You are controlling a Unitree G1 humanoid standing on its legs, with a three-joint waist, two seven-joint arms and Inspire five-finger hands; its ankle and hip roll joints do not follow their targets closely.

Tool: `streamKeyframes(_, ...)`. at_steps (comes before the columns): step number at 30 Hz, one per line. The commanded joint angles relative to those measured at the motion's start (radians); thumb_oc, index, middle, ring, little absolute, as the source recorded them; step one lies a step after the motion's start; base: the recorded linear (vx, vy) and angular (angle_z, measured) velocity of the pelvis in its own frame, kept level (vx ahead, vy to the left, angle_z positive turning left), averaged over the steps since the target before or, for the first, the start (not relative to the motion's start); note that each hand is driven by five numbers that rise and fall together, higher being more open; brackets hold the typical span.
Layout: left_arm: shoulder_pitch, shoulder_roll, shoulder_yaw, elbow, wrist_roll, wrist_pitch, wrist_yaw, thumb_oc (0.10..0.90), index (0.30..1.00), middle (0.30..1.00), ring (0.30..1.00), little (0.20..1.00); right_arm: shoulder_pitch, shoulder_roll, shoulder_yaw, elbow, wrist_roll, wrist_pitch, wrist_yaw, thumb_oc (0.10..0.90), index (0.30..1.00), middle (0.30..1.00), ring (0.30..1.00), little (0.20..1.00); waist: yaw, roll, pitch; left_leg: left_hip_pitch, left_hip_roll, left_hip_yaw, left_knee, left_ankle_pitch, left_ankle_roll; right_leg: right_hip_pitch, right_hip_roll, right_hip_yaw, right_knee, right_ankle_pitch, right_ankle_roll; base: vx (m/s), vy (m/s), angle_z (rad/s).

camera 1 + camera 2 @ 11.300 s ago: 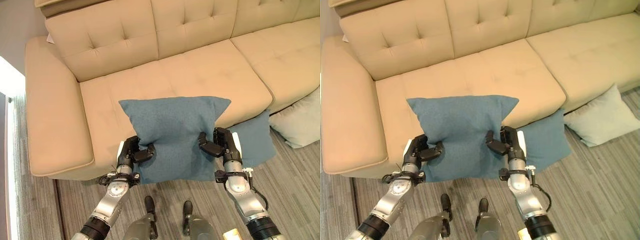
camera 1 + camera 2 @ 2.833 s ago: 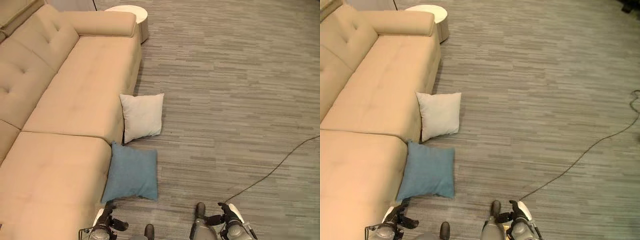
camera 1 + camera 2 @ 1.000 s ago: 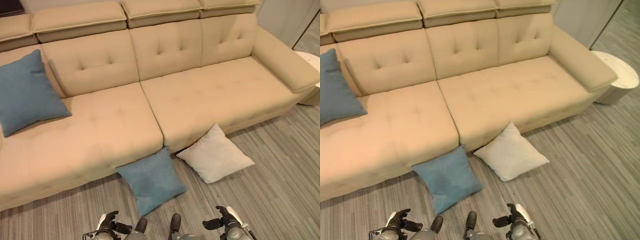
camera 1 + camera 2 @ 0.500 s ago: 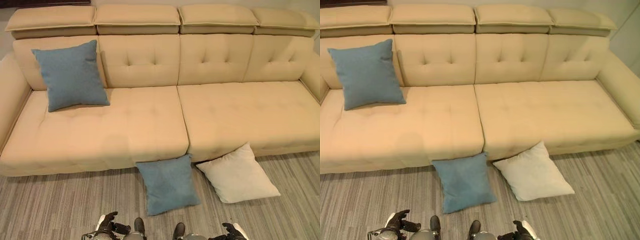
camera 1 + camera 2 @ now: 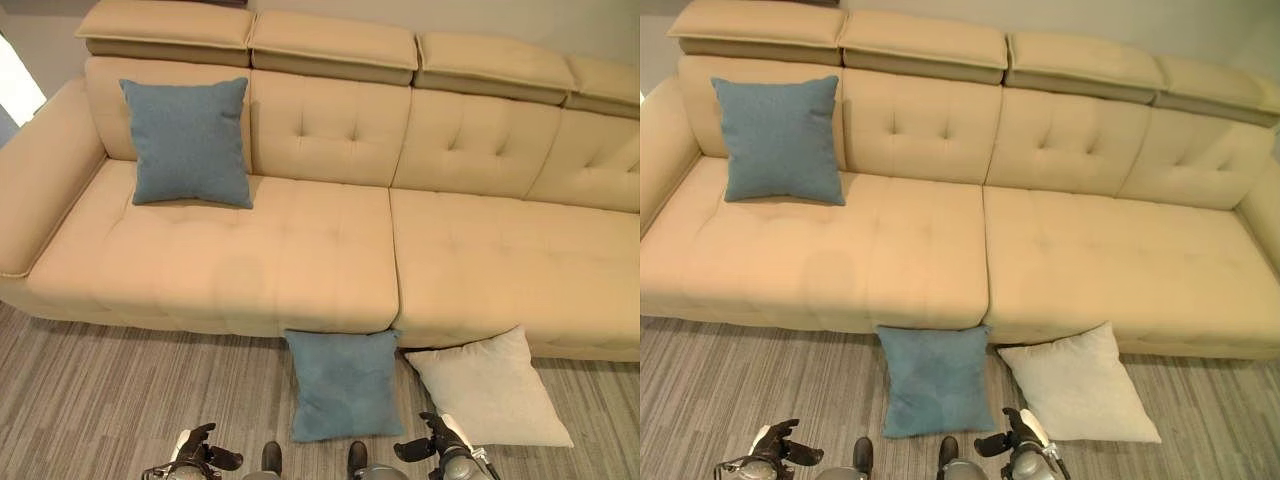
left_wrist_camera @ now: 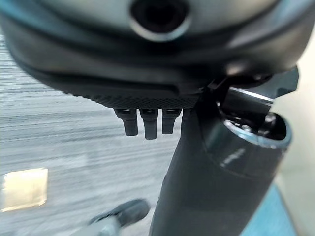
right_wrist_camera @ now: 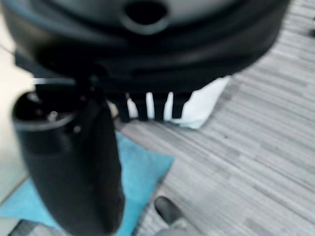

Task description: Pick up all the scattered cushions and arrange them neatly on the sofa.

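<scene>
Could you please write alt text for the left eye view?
A long beige tufted sofa holds one blue cushion upright against its backrest at the left end. A second blue cushion and a white cushion lean against the sofa's front on the grey floor; both hands hang empty below.

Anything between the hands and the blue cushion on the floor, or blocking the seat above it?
Nothing visible. The blue floor cushion leans on the sofa front, with open carpet between it and the left hand and right hand. The seat behind it is bare.
</scene>
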Motion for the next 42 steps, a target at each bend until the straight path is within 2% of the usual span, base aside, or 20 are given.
streamKeyframes(1, -0.058, 0.004, -0.008, -0.026, -0.033, -0.025, 0.022, 0.800, 0.900, 0.900, 0.900, 0.900, 0.001, -0.052, 0.008, -0.012, 0.011, -0.013, -0.025, 0.800, 0.900, 0.900, 0.900, 0.900, -0.009, -0.026, -0.002, -0.070, 0.003, -0.046, 0.007, -0.036, -0.040, -0.009, -0.021, 0.006, -0.048, -0.015, 0.040, -0.09, -0.270, 0.45)
streamKeyframes(2, -0.073, -0.005, -0.021, -0.053, -0.051, -0.030, 0.024, 0.800, 0.900, 0.900, 0.900, 0.900, -0.004, -0.063, -0.008, -0.022, 0.033, -0.015, -0.037, 0.800, 0.900, 0.900, 0.900, 0.900, -0.017, -0.016, 0.020, -0.106, 0.017, -0.051, 0.019, -0.022, -0.054, -0.016, -0.016, -0.021, -0.050, -0.020, 0.028, -0.08, -0.209, 0.50)
streamKeyframes(3, -0.074, -0.005, -0.021, -0.053, -0.051, -0.030, 0.024, 0.800, 0.900, 0.900, 0.900, 0.900, -0.005, -0.064, -0.008, -0.022, 0.033, -0.015, -0.037, 0.800, 0.900, 0.900, 0.900, 0.900, -0.019, -0.016, 0.019, -0.108, 0.017, -0.052, 0.020, -0.022, -0.055, -0.017, -0.016, -0.023, -0.050, -0.020, 0.028, -0.10, -0.177, 0.71)
streamKeyframes(7, -0.124, -0.019, -0.041, -0.133, -0.109, -0.054, 0.049, 0.800, 0.900, 0.900, 0.900, 0.900, -0.038, -0.093, -0.027, -0.032, 0.077, -0.018, -0.069, 0.800, 0.900, 0.900, 0.900, 0.900, -0.029, 0.004, 0.086, -0.205, 0.019, -0.049, 0.098, -0.017, -0.060, -0.083, -0.011, -0.058, -0.028, -0.023, 0.005, -0.17, -0.108, 0.30)
streamKeyframes(9, -0.171, -0.009, -0.049, -0.199, -0.168, -0.079, 0.085, 0.800, 0.900, 0.900, 0.900, 0.900, -0.096, -0.108, -0.033, -0.041, 0.123, -0.019, -0.095, 0.800, 0.900, 0.900, 0.900, 0.900, -0.031, 0.018, 0.136, -0.289, 0.027, -0.037, 0.135, -0.017, -0.054, -0.220, -0.010, -0.053, 0.057, -0.029, -0.004, -0.22, -0.044, 0.23)
streamKeyframes(10, -0.171, -0.009, -0.049, -0.199, -0.168, -0.079, 0.085, 0.800, 0.900, 0.900, 0.900, 0.900, -0.096, -0.108, -0.033, -0.041, 0.123, -0.019, -0.095, 0.800, 0.900, 0.900, 0.900, 0.900, -0.031, 0.018, 0.135, -0.291, 0.027, -0.037, 0.135, -0.017, -0.054, -0.222, -0.011, -0.053, 0.058, -0.029, -0.004, -0.11, 0.004, 0.00)
streamKeyframes(12, -0.201, 0.001, -0.053, -0.230, -0.200, -0.092, 0.111, 0.800, 0.900, 0.900, 0.900, 0.900, -0.137, -0.115, -0.036, -0.062, 0.157, -0.016, -0.115, 0.800, 0.900, 0.900, 0.900, 0.900, -0.034, 0.027, 0.147, -0.359, 0.027, -0.039, 0.159, -0.015, -0.048, -0.324, -0.011, -0.043, 0.130, -0.039, -0.006, -0.09, 0.016, -0.21)
streamKeyframes(13, -0.231, 0.013, -0.058, -0.249, -0.223, -0.103, 0.131, 0.800, 0.900, 0.900, 0.900, 0.900, -0.165, -0.123, -0.037, -0.076, 0.179, -0.016, -0.126, 0.800, 0.900, 0.900, 0.900, 0.900, -0.038, 0.028, 0.163, -0.414, 0.028, -0.037, 0.213, -0.041, -0.052, -0.383, -0.021, -0.039, 0.193, -0.072, -0.003, -0.09, 0.019, -0.18)
streamKeyframes(17, -0.348, 0.043, -0.064, -0.288, -0.275, -0.125, 0.190, 0.800, 0.900, 0.900, 0.900, 0.900, -0.290, -0.148, -0.032, -0.128, 0.238, -0.020, -0.182, 0.800, 0.900, 0.900, 0.900, 0.900, -0.051, 0.036, 0.190, -0.643, 0.022, -0.030, 0.356, -0.065, -0.038, -0.618, -0.042, -0.001, 0.338, -0.092, -0.016, -0.12, 0.027, -0.02)
streamKeyframes(18, -0.410, 0.059, -0.057, -0.300, -0.298, -0.134, 0.218, 0.800, 0.900, 0.900, 0.900, 0.900, -0.365, -0.163, -0.038, -0.152, 0.266, -0.024, -0.214, 0.800, 0.900, 0.900, 0.900, 0.900, -0.056, 0.034, 0.196, -0.760, 0.024, -0.029, 0.426, -0.078, -0.034, -0.728, -0.050, 0.021, 0.404, -0.097, -0.018, -0.09, 0.030, -0.01)
streamKeyframes(19, -0.412, 0.059, -0.057, -0.299, -0.298, -0.134, 0.218, 0.800, 0.900, 0.900, 0.900, 0.900, -0.367, -0.163, -0.038, -0.152, 0.266, -0.024, -0.214, 0.800, 0.900, 0.900, 0.900, 0.900, -0.056, 0.034, 0.194, -0.766, 0.024, -0.029, 0.430, -0.080, -0.033, -0.735, -0.050, 0.021, 0.408, -0.098, -0.018, -0.07, 0.029, -0.08)
streamKeyframes(25, -0.612, 0.131, -0.075, -0.327, -0.321, -0.133, 0.266, 0.800, 0.900, 0.900, 0.900, 0.900, -0.599, -0.232, -0.029, -0.208, 0.318, -0.045, -0.286, 0.800, 0.900, 0.900, 0.900, 0.900, -0.074, 0.036, 0.215, -1.074, 0.025, -0.042, 0.640, -0.138, -0.021, -1.020, -0.062, 0.078, 0.586, -0.129, -0.023, 0.00, 0.011, -0.05)
streamKeyframes(30, -0.770, 0.187, -0.109, -0.298, -0.335, -0.123, 0.280, 0.800, 0.900, 0.900, 0.900, 0.900, -0.749, -0.264, 0.003, -0.192, 0.338, -0.043, -0.325, 0.800, 0.900, 0.900, 0.900, 0.900, -0.084, 0.035, 0.235, -1.253, 0.007, -0.048, 0.784, -0.178, -0.013, -1.193, -0.063, 0.101, 0.721, -0.167, -0.029, 0.04, 0.021, 0.05)
streamKeyframes(31, -0.824, 0.199, -0.134, -0.289, -0.335, -0.121, 0.288, 0.800, 0.900, 0.900, 0.900, 0.900, -0.804, -0.262, 0.018, -0.194, 0.351, -0.049, -0.340, 0.800, 0.900, 0.900, 0.900, 0.900, -0.085, 0.034, 0.246, -1.314, 0.001, -0.051, 0.844, -0.190, -0.011, -1.247, -0.063, 0.108, 0.766, -0.177, -0.030, 0.07, 0.005, 0.03)
streamKeyframes(36, -0.908, 0.207, -0.164, -0.287, -0.369, -0.125, 0.293, 0.800, 0.900, 0.900, 0.900, 0.900, -0.899, -0.247, 0.068, -0.211, 0.368, -0.053, -0.350, 0.800, 0.900, 0.900, 0.900, 0.900, -0.083, 0.026, 0.255, -1.421, -0.004, -0.056, 0.952, -0.222, -0.006, -1.348, -0.057, 0.119, 0.851, -0.195, -0.029, 0.07, 0.000, -0.06)
streamKeyframes(38, -0.984, 0.202, -0.196, -0.284, -0.387, -0.120, 0.301, 0.800, 0.900, 0.900, 0.900, 0.900, -0.971, -0.222, 0.108, -0.236, 0.366, -0.050, -0.358, 0.800, 0.900, 0.900, 0.900, 0.900, -0.081, 0.022, 0.270, -1.480, -0.002, -0.068, 1.006, -0.238, -0.001, -1.403, -0.057, 0.122, 0.898, -0.206, -0.028, 0.06, 0.000, -0.06)
streamKeyframes(42, -1.070, 0.206, -0.246, -0.302, -0.368, -0.111, 0.305, 0.800, 0.900, 0.900, 0.900, 0.900, -1.043, -0.207, 0.152, -0.292, 0.354, -0.046, -0.372, 0.800, 0.900, 0.900, 0.900, 0.900, -0.086, 0.016, 0.299, -1.518, -0.003, -0.074, 1.053, -0.254, 0.004, -1.446, -0.054, 0.138, 0.941, -0.217, -0.033, 0.04, -0.012, 0.01)
